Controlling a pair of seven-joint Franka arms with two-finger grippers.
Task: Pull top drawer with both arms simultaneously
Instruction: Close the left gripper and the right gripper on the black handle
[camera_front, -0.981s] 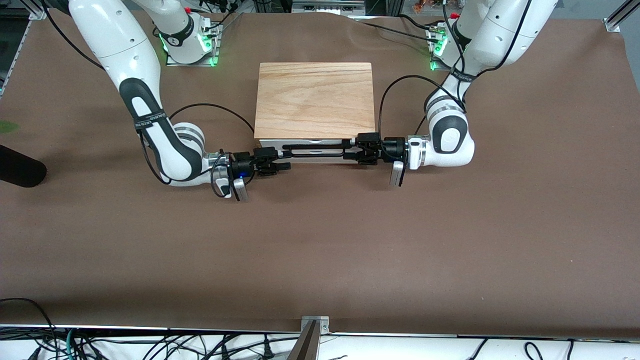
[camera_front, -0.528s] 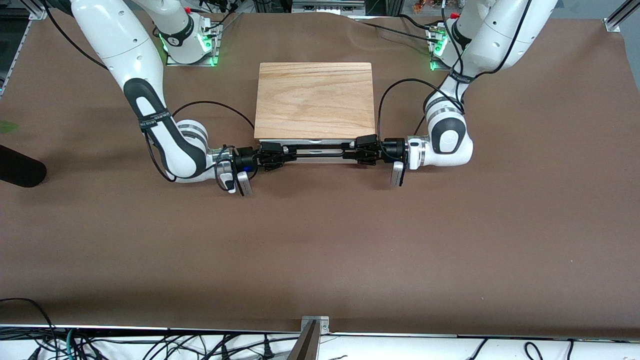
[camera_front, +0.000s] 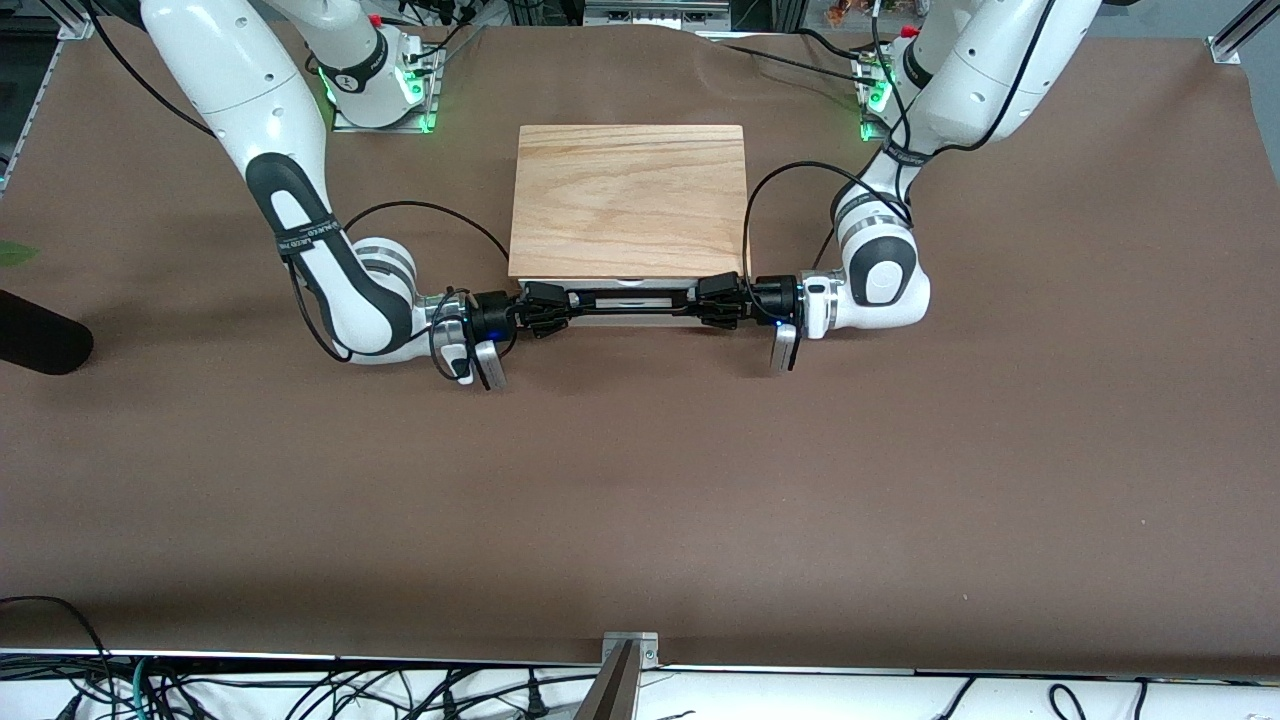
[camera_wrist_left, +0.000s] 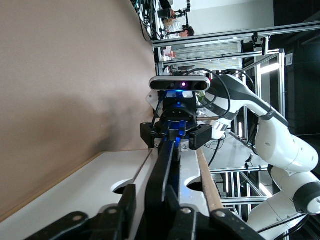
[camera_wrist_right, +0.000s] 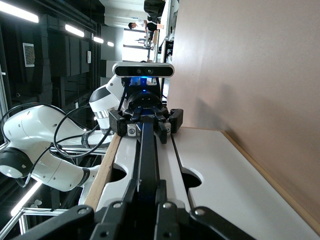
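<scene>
Nearest the front camera lies a wide stretch of bare brown table (camera_front: 640, 480); nothing stands on it between the camera and the arms.

Next comes the line of action; a long black handle (camera_front: 632, 301) runs level across the front of the top drawer (camera_front: 630, 289), its long axis pointing from the right arm's end of the table to the left arm's end. The right gripper (camera_front: 548, 304) meets the handle at the end toward the right arm's side; its fingers are fully closed around the bar. The left gripper (camera_front: 718, 300) meets the handle at the end toward the left arm's side; its fingers (camera_wrist_left: 125, 210) are still closing around the handle (camera_wrist_left: 162, 175), so it does not yet have firm hold of the bar. Both grippers lie in line with the bar, one at each end, pointing at each other; each wrist view looks straight down the handle (camera_wrist_right: 146, 160) to the other arm's gripper.

The drawer looks shut, or very nearly so; only a thin strip of its white front shows under the edge of the wooden top (camera_front: 630, 200) of the cabinet, which sits farther from the camera than the handle, between the two arm bases.

Judgement: the drawer opens toward the front camera, square to the handle's long axis; so both grippers should draw that way together and at an equal pace, or the drawer may skew and bind.
</scene>
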